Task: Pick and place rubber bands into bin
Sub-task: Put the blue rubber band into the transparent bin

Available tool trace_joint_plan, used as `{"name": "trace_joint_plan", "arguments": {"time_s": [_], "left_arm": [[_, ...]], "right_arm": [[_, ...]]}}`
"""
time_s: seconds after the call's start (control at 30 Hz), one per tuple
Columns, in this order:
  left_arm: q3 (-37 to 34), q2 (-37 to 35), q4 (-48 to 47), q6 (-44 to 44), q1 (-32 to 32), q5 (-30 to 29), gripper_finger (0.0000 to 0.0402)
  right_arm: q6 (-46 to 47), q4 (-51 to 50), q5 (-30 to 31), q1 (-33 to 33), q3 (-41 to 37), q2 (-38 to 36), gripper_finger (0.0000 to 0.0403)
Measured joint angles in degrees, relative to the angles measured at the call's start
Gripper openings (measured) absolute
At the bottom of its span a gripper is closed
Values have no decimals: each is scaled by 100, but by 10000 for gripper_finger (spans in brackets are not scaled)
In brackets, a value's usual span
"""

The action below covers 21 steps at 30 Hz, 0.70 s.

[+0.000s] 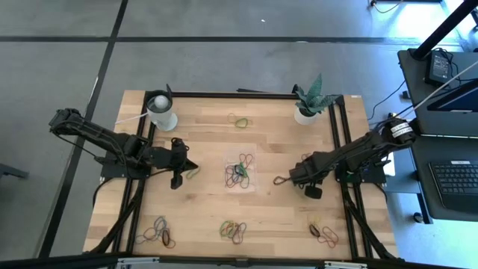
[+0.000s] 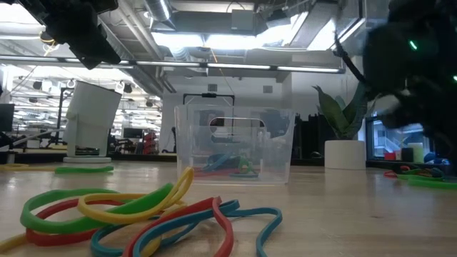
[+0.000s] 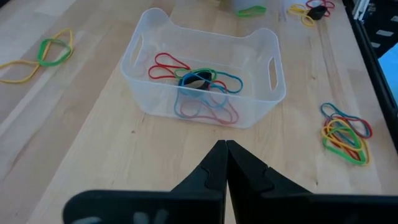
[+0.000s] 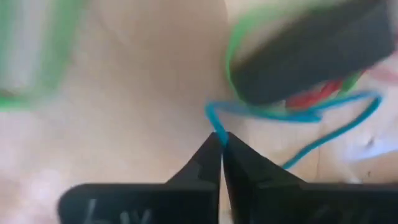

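At table centre sits one clear bin (image 1: pixel 240 170), holding a tangle of rubber bands (image 3: pixel 198 87): the left wrist view shows about five or six loops inside, red, blue, green and one dark, overlapping so an exact count cannot be told. Left gripper (image 1: pixel 190 166) hangs just left of the bin, apart from it, its two fingers pressed together with nothing visible between them in the left wrist view. Right gripper (image 1: pixel 315 176) is to the right of the bin, well short of its wall; in the right wrist view its fingers (image 4: pixel 208 163) are closed tight on a blue band (image 4: pixel 292 118), pinched at the tips, with green and red loops lying under a dark blurred shape just beyond. Loose clusters on the wood, counted from above: one near the far edge (image 1: pixel 239 120), one beside the left gripper (image 1: pixel 193 173), one at near left (image 1: pixel 155 233), one at near centre (image 1: pixel 233 230), one at near right (image 1: pixel 324 232), plus bands by the right gripper, so six groups outside the bin. Near-centre pile fills the low view's foreground (image 2: pixel 136 214), green, yellow, red and blue loops, roughly five. One white cup (image 1: pixel 161 110) stands at far left, one white plant pot (image 1: pixel 306 112) with a green plant at far right. Two arms, two grippers, one bin.
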Motion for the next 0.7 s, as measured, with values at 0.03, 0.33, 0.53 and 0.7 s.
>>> {"name": "trace_joint_plan", "arguments": {"time_s": [0.03, 0.33, 0.53, 0.7], "left_arm": [[0, 0, 5, 0, 0, 0, 4], [0, 0, 2, 0, 0, 4, 4], [0, 0, 2, 0, 0, 4, 4], [0, 0, 2, 0, 0, 4, 4]], "right_arm": [[85, -81, 5, 2, 124, -65, 12], [815, -1068, 403, 118, 1825, -623, 7], [1132, -1378, 1302, 142, 3144, -674, 3], [1091, -1189, 2063, 138, 4036, -581, 4]]}}
